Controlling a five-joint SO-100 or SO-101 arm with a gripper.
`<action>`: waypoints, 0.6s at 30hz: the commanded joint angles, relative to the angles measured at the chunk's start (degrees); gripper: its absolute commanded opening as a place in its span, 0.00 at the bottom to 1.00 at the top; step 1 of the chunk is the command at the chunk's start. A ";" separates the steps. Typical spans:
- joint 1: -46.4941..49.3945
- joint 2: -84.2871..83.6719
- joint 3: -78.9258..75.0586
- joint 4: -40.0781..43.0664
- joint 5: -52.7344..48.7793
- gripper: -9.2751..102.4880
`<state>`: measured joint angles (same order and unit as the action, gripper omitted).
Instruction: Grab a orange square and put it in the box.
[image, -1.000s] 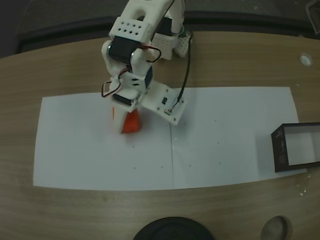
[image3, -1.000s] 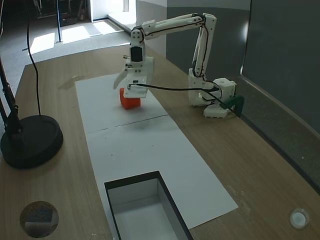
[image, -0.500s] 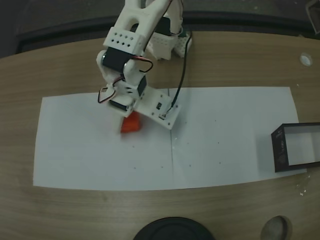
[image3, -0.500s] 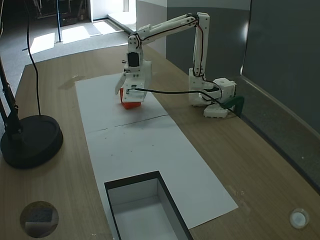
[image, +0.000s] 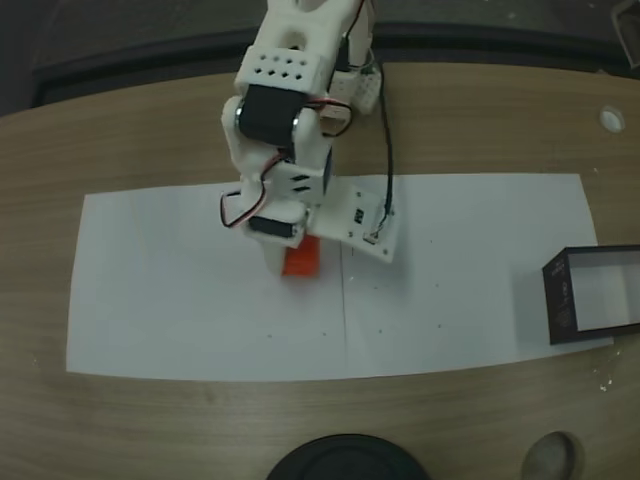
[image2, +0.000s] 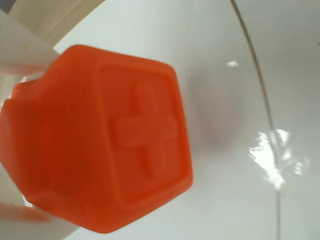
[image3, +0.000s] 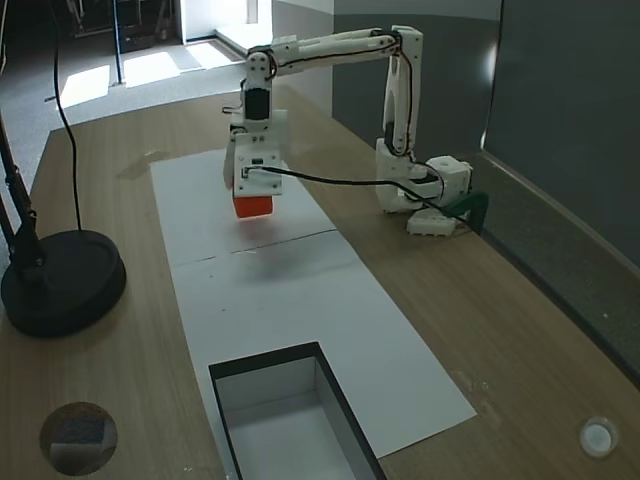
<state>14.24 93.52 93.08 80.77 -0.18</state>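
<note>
The fingers (image2: 20, 65) are closed on the orange square (image2: 105, 135), one pale finger showing above it and another below it at the left edge of the wrist view. The face turned to that camera carries a raised cross inside a shallow square frame. In a fixed view from the side, the gripper (image3: 252, 200) hangs from the arm with the orange square (image3: 252, 204) clear of the paper, a faint shadow lying on the sheet beneath and in front of it. In a fixed view from above, the orange square (image: 301, 258) peeks out under the white wrist, just left of the seam where two sheets of white paper (image: 180, 310) meet.

The white arm (image3: 340, 45) rises steeply from its base (image3: 420, 190) on the wooden worktop (image3: 520, 330), then reaches out level to the wrist. A black cable (image3: 330, 180) runs from the wrist back to the base.

The box (image3: 228, 415) sits well apart from the cube, at the near end of the paper in the side view and at the right edge (image: 560, 305) in the view from above; its walls are dark and its floor pale. A round black stand base (image3: 60, 285) rests on the worktop, left of the paper.
</note>
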 joint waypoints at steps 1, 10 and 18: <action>-7.91 6.06 -18.54 4.39 0.35 0.20; -40.25 5.01 -46.05 6.33 0.00 0.20; -47.99 -6.59 -53.53 -2.20 0.26 0.20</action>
<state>-33.49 88.07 45.26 81.56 -0.18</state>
